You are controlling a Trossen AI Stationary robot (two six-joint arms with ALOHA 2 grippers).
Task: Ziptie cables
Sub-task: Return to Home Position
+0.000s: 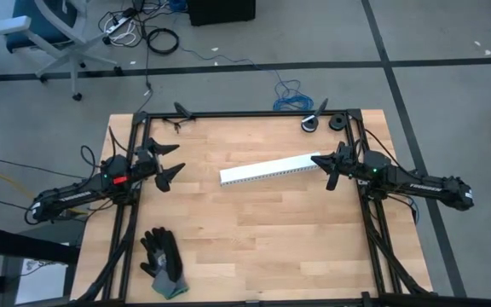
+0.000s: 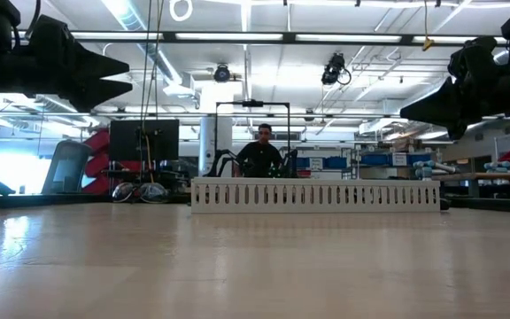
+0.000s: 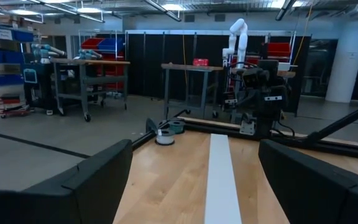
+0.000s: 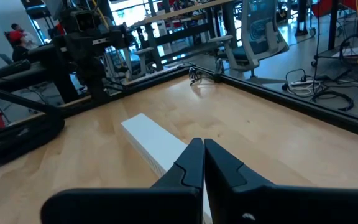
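Cables show beyond the table, but no ziptie; the white duct [image 1: 271, 169] lies closed mid-frame. The left end effector [image 1: 176, 159] gapes wide at left. The right end effector [image 4: 202, 155], pinched empty over the duct's right end, should rise clear before retracting.

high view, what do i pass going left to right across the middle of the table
left tool, open → white cable duct → right tool, shut. The black glove lies well below the left tool, so it is left out.
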